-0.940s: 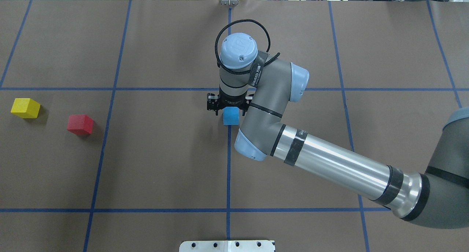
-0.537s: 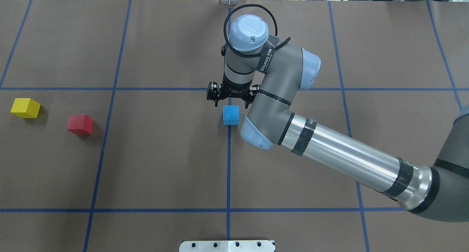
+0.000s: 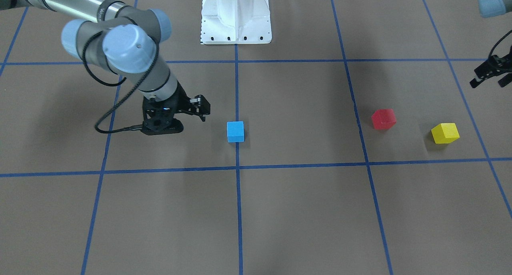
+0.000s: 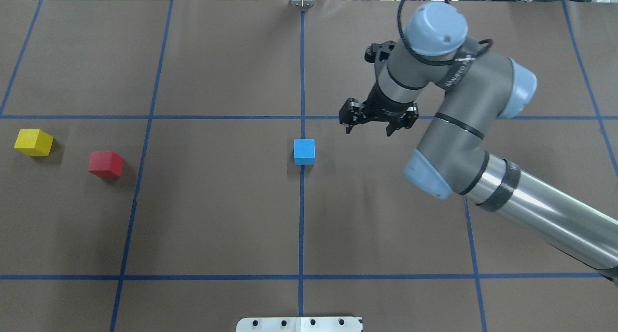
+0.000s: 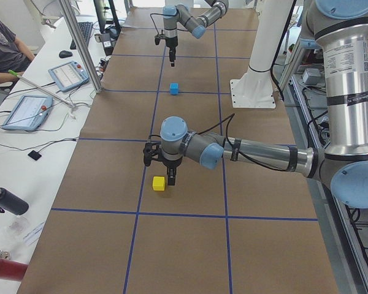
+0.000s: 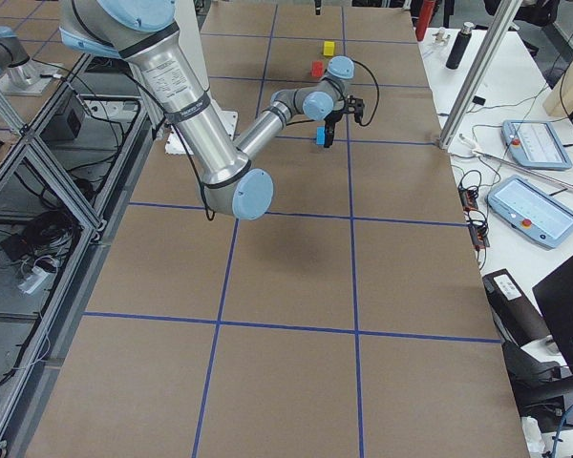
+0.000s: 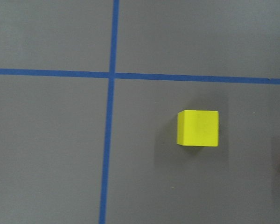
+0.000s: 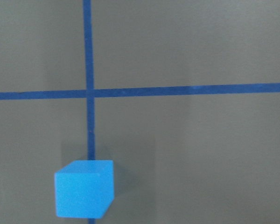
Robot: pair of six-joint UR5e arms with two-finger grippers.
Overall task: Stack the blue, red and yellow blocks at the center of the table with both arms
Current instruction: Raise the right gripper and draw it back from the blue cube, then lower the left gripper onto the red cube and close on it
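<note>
Blue block (image 4: pixel 304 151) sits alone at table (image 4: pixel 217 216) centre, on the tape line; stack not started.
Right pincer (image 4: pixel 368 128) hangs open and empty at its 2 o'clock. Red block (image 4: pixel 105 164) and yellow block (image 4: pixel 34 142) lie well out at 9 o'clock. Left pincer (image 3: pixel 489 82), open, is missing from overhead; front view catches it. Likely next: square it over a block, drop straight, close on flat faces.
</note>
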